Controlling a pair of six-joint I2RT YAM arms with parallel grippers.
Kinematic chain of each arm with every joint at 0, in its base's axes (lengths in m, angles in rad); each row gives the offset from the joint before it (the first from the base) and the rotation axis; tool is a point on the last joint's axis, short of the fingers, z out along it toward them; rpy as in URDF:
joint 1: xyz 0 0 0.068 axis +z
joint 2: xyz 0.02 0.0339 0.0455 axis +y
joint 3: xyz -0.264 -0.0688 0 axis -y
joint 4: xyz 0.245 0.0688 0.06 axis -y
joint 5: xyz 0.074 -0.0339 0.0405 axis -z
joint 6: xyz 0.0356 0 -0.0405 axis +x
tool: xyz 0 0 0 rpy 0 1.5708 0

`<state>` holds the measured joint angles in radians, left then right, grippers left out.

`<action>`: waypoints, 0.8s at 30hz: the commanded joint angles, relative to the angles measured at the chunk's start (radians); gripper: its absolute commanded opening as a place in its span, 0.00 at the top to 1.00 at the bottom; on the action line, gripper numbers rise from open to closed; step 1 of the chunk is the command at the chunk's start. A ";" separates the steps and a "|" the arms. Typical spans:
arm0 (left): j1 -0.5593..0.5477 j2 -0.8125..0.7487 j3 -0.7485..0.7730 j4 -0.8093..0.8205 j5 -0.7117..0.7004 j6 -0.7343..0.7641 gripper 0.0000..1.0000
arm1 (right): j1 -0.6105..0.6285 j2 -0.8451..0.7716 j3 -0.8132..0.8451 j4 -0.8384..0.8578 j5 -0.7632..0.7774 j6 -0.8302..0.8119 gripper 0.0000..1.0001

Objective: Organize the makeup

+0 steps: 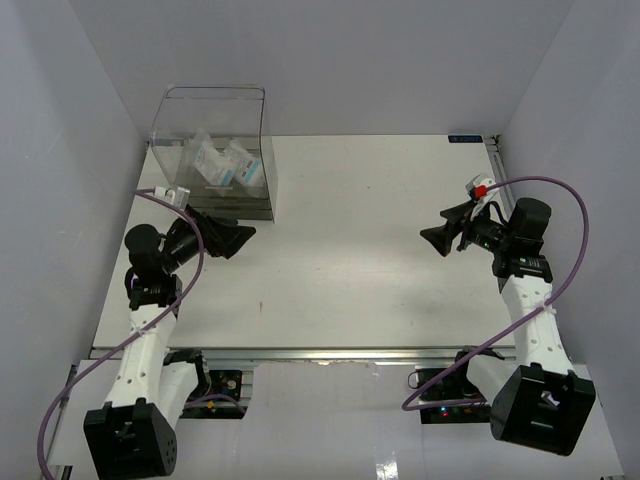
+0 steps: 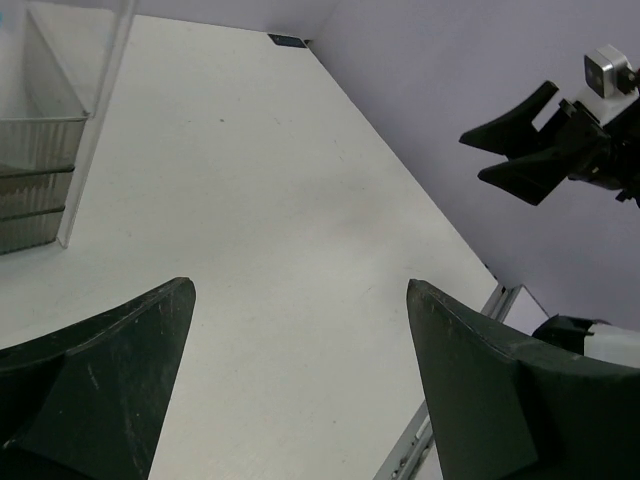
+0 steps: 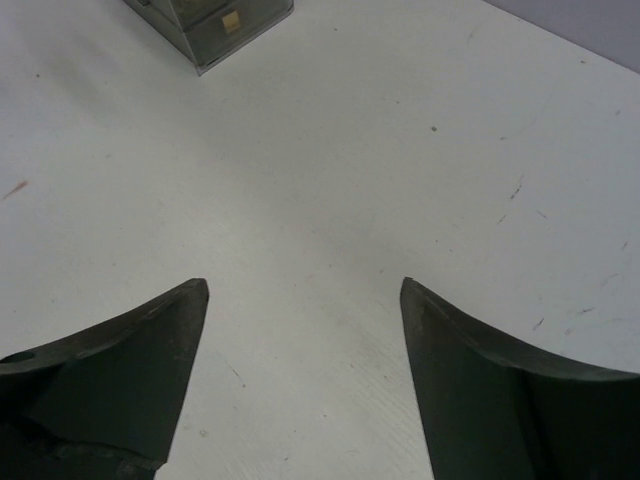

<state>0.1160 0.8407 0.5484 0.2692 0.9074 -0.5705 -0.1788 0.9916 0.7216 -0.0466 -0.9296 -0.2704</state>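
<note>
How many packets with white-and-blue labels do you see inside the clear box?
2 packets: the left packet and the right packet, side by side in the clear box. Glare on its walls may hide others.

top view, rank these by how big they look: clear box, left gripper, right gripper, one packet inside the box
1. clear plastic box
2. left gripper and right gripper: they look about alike, so they are not ranked
3. white-and-blue packet, inside the box
</note>
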 commanded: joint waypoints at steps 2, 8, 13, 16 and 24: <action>-0.018 -0.084 -0.009 -0.010 0.046 0.092 0.02 | -0.039 -0.032 -0.012 0.000 0.004 0.045 0.10; -0.021 -0.109 -0.012 -0.015 0.048 0.098 0.02 | -0.047 -0.085 -0.039 0.006 0.047 0.068 0.10; -0.021 -0.120 -0.014 -0.024 0.038 0.104 0.02 | -0.048 -0.102 -0.058 0.047 0.122 0.147 0.10; -0.021 -0.123 -0.015 -0.029 0.033 0.106 0.02 | -0.047 -0.095 -0.066 0.086 0.182 0.221 0.10; -0.021 -0.132 -0.015 -0.036 0.028 0.112 0.02 | -0.055 -0.067 -0.044 0.086 0.282 0.300 0.10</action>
<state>0.1005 0.7288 0.5449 0.2348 0.9318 -0.4810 -0.2229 0.9237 0.6567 -0.0036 -0.7217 -0.0440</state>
